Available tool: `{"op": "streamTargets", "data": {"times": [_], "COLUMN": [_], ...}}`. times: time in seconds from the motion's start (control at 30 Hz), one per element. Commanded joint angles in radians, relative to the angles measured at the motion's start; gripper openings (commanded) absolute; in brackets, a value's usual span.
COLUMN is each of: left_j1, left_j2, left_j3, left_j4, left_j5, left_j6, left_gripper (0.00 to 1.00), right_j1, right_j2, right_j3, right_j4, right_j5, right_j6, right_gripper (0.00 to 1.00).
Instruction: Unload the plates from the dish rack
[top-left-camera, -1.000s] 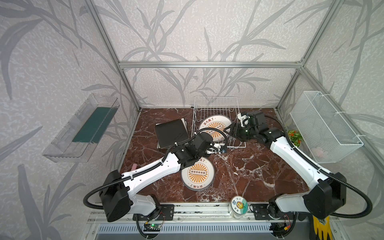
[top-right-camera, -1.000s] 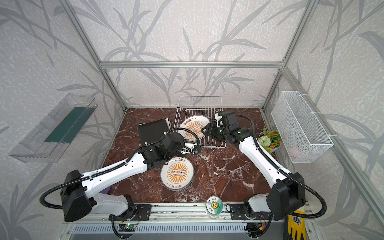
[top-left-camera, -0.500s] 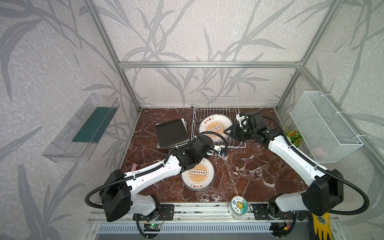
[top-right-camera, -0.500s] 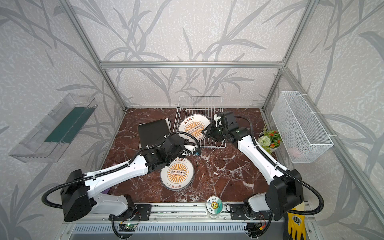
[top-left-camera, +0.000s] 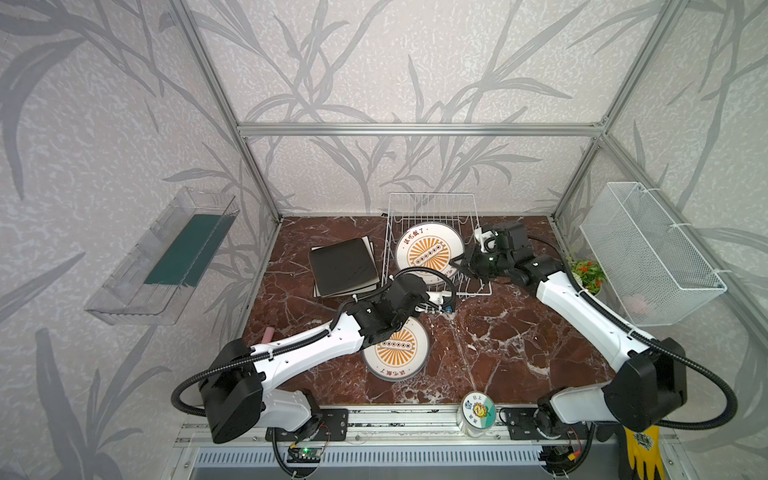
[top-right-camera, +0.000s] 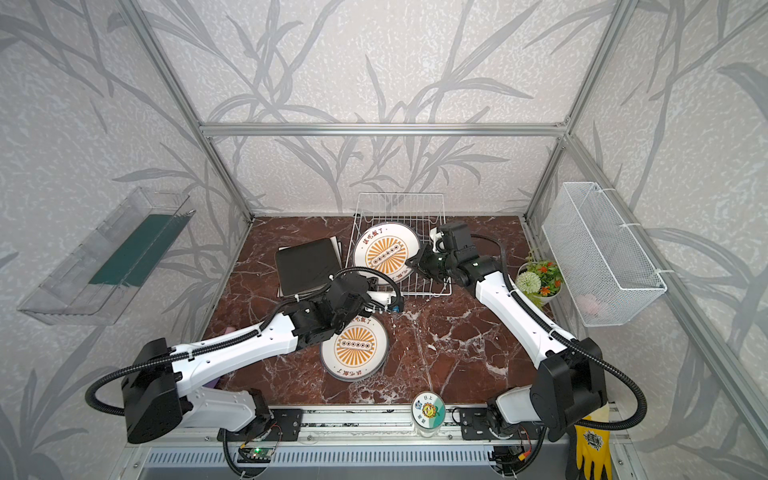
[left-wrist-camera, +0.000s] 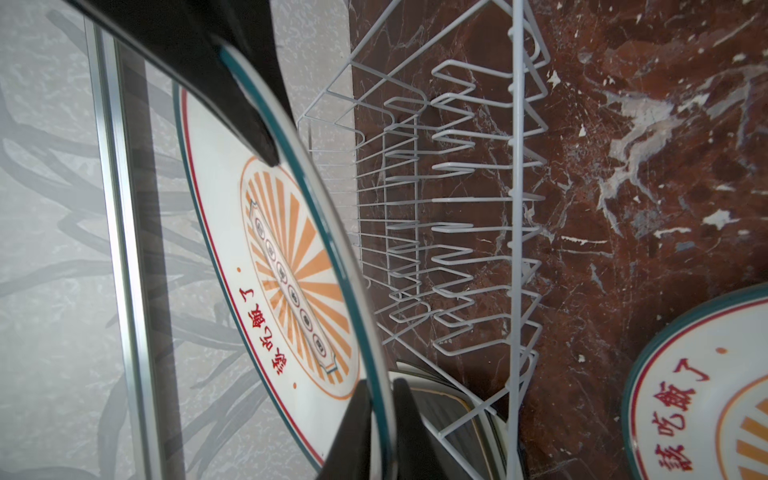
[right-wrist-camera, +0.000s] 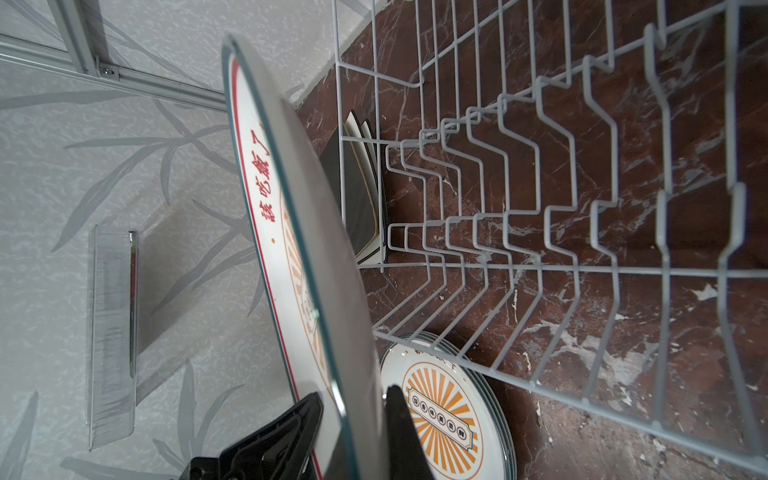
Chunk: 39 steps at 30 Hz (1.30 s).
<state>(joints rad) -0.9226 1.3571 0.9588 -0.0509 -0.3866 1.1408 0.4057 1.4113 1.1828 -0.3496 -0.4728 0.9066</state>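
The round plate (top-left-camera: 430, 253) is held above the rack (top-left-camera: 432, 203) at twelve o'clock, my right hand (right-wrist-camera: 353, 395) clamped on its rim at three. I cannot tell whether my left hand (left-wrist-camera: 380, 386), at six, grips. It looks stiff, slick, breakable.

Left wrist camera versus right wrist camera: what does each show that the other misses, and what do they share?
Only the left wrist view shows the whole badge across the upright sunburst plate. Only the right wrist view shows the clear wall shelf. Both show that plate aslant, the left gripper astride its rim, the right gripper shut on it, the white wire dish rack, and the stack of sunburst plates on the marble table.
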Motion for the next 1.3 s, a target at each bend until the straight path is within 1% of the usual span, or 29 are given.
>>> {"op": "streamTargets", "data": {"times": [0.0,0.13,0.17,0.2,0.23,0.43,0.53,0.57,0.63,0.7,0.77,0.8,0.87,1.03,1.13,1.2,1.27], "left_j1": [0.005,0.005,0.005,0.007,0.007,0.014,0.045,0.067,0.124,0.22,0.312,0.352,0.416,0.565,0.624,0.64,0.642], "left_j2": [-0.015,-0.028,-0.035,-0.042,-0.05,-0.12,-0.18,-0.206,-0.257,-0.31,-0.348,-0.358,-0.357,-0.271,-0.196,-0.135,-0.077], "left_j3": [-0.004,0.005,0.005,0.007,0.008,0.001,0.007,0.012,0.023,0.029,0.027,0.027,0.037,0.099,0.126,0.15,0.183], "left_j4": [0.075,0.054,0.048,0.035,0.021,-0.081,-0.148,-0.167,-0.192,-0.194,-0.174,-0.168,-0.164,-0.162,-0.114,-0.096,-0.114], "left_j5": [-0.017,-0.018,-0.015,-0.012,-0.008,0.015,0.08,0.119,0.222,0.369,0.501,0.564,0.654,0.947,1.123,1.21,1.271], "left_j6": [-0.012,-0.089,-0.105,-0.124,-0.142,-0.269,-0.393,-0.455,-0.578,-0.755,-0.894,-0.956,-1.059,-1.315,-1.438,-1.484,-1.494], "left_gripper": [0.29,0.49,0.63,0.85,0.99,0.99,0.99,0.99,0.99,0.99,0.99,0.99,0.99,0.99,0.99,0.99,0.99], "right_j1": [0.002,-0.021,-0.027,-0.035,-0.041,-0.09,-0.107,-0.114,-0.126,-0.135,-0.139,-0.139,-0.139,-0.139,-0.138,-0.139,-0.139], "right_j2": [-0.026,-0.051,-0.06,-0.069,-0.076,-0.113,-0.126,-0.131,-0.138,-0.144,-0.152,-0.159,-0.169,-0.188,-0.196,-0.201,-0.205], "right_j3": [-0.013,-0.042,-0.055,-0.066,-0.074,-0.105,-0.106,-0.107,-0.109,-0.114,-0.123,-0.132,-0.147,-0.164,-0.174,-0.187,-0.2], "right_j4": [0.069,0.126,0.144,0.159,0.17,0.193,0.196,0.195,0.189,0.185,0.19,0.2,0.223,0.236,0.256,0.283,0.307], "right_j5": [-0.03,-0.042,-0.043,-0.044,-0.044,-0.054,-0.058,-0.059,-0.066,-0.076,-0.088,-0.096,-0.116,-0.171,-0.203,-0.225,-0.24], "right_j6": [-0.038,-0.01,-0.001,0.007,0.012,0.016,-0.004,-0.014,-0.036,-0.06,-0.083,-0.099,-0.129,-0.228,-0.262,-0.263,-0.278], "right_gripper": [0.0,0.0,0.0,0.0,0.0,0.0,0.0,0.0,0.0,0.0,0.0,0.0,0.0,0.0,0.0,0.0,0.0]}}
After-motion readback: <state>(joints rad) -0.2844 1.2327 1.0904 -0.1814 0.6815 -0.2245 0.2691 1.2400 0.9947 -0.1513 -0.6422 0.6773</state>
